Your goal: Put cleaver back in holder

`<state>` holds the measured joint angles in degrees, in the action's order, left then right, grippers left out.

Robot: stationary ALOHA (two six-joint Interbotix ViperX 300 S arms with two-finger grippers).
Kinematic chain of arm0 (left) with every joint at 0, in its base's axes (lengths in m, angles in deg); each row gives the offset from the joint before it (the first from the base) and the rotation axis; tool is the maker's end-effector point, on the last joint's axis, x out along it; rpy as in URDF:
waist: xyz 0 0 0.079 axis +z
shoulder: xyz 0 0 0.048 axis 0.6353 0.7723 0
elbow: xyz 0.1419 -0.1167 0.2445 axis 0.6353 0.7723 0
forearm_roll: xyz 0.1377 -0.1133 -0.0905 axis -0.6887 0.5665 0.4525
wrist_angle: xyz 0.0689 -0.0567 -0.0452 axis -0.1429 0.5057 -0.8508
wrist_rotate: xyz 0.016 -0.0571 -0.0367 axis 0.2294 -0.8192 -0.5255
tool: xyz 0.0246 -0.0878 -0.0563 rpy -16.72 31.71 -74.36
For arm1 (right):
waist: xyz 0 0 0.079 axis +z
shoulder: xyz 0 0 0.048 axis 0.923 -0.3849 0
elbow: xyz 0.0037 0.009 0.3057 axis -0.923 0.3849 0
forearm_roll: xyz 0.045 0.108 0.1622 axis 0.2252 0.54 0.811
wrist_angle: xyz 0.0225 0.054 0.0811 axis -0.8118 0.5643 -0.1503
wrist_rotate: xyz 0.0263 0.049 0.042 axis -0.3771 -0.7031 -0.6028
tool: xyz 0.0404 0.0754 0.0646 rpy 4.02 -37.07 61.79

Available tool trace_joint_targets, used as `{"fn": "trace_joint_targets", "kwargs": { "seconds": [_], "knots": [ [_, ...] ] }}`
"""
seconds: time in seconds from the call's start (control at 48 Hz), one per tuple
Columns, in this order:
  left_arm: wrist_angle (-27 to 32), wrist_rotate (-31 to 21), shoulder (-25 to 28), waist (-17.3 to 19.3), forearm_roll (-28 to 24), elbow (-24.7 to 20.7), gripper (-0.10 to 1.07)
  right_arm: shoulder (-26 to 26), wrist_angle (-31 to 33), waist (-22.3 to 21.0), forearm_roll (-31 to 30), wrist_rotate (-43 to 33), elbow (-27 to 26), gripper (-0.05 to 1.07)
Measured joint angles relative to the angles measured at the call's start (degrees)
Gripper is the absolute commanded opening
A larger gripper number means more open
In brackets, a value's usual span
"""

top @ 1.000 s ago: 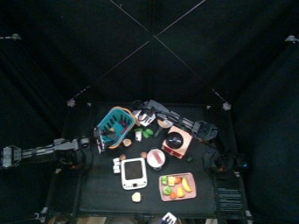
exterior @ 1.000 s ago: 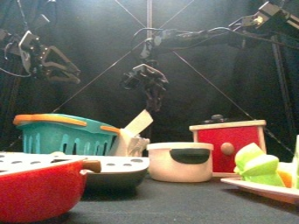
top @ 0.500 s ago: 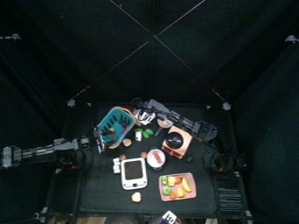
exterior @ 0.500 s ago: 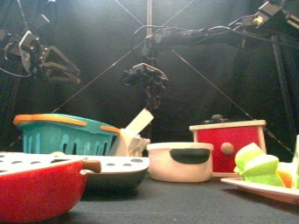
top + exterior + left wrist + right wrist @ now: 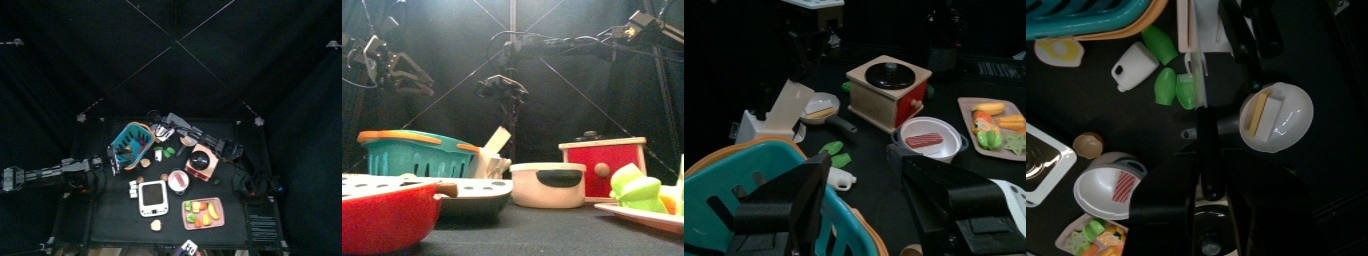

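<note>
Apparently the cleaver (image 5: 501, 140) is already in its holder (image 5: 486, 166), just beside the teal basket (image 5: 416, 150) on its inner side, with the pale blade sticking up at a tilt. My right gripper (image 5: 502, 92) hangs above it, clear of the blade and higher than the basket rim, with the cleaver's handle still between its fingers. How wide that gripper stands I cannot tell from these views. My left gripper (image 5: 865, 175) is spread wide and empty, parked over the basket's outer end. Judgement: the step now is a clean retreat. I should rise straight up, with no sideways drift toward the basket, so that nothing clips the leaning blade. The tilt suggests a loose seat, so a nudge could tip it out.
</note>
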<state>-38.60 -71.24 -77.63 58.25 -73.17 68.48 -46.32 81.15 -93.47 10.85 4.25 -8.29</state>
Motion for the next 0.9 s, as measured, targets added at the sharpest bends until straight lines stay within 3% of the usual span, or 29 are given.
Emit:
{"fn": "trace_joint_targets", "kwargs": {
  "seconds": [0.333, 0.896],
  "knots": [
    [0.0, 0.1, 0.0, 0.0, 0.0, 0.0, 0.86, -2.2, -0.1, 0.1, -0.4, 0.1, -4.8, 0.79],
    [1.6, 0.1, 0.0, 0.0, -0.7, 0.4, 0.86, -1.4, 1.8, 1.9, -0.6, 0.3, -5.4, 0.79]
  ]
}}
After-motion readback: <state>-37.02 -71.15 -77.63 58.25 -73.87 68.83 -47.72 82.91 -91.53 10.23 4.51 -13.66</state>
